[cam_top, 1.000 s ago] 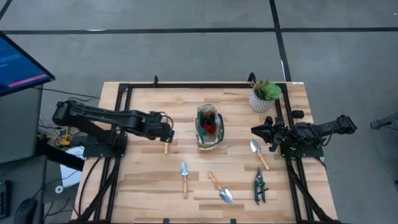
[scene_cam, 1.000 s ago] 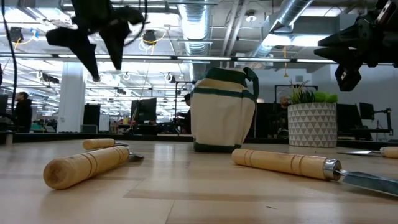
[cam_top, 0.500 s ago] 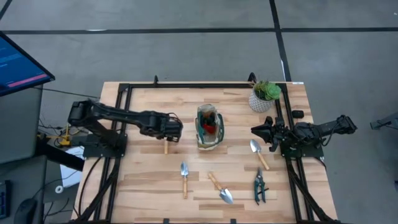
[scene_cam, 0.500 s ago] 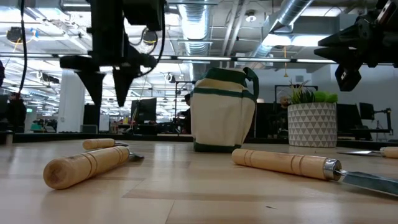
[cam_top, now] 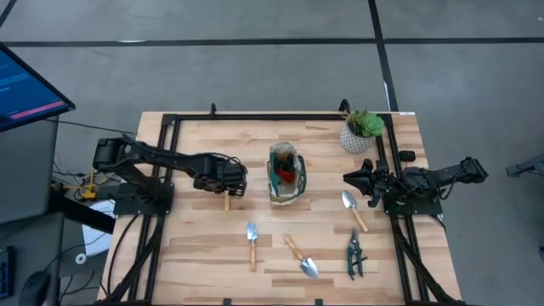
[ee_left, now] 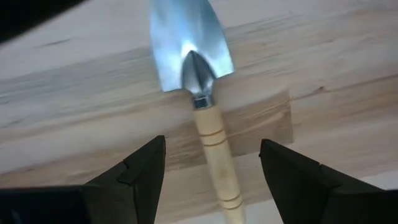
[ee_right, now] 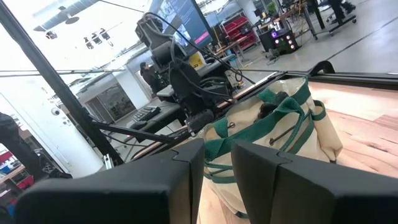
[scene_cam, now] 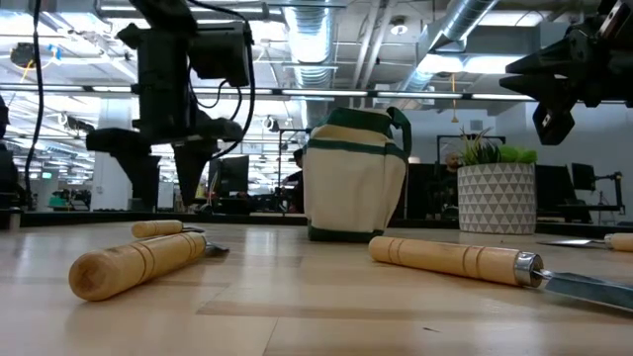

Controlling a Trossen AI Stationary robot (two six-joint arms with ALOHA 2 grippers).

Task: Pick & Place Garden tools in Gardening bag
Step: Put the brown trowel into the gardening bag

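Note:
My left gripper hangs open, pointing down, just above a trowel with a silver blade and a wooden handle. Its fingers stand on either side of the handle without touching it. This trowel lies flat on the table, left of the beige, green-trimmed gardening bag, which stands upright with a red-and-black item inside. My right gripper waits level at the right edge, its fingers almost together on nothing. Three more trowels and green-handled shears lie on the table.
A green plant in a white pot stands at the far right corner. A black frame runs round the table. Bare wood lies between the bag and the near tools. A monitor stands beyond the left edge.
My left gripper has come down from well above the table to just over the trowel left of the bag, and has tipped to point more steeply down. Its fingers have stayed open. The right arm has kept still.

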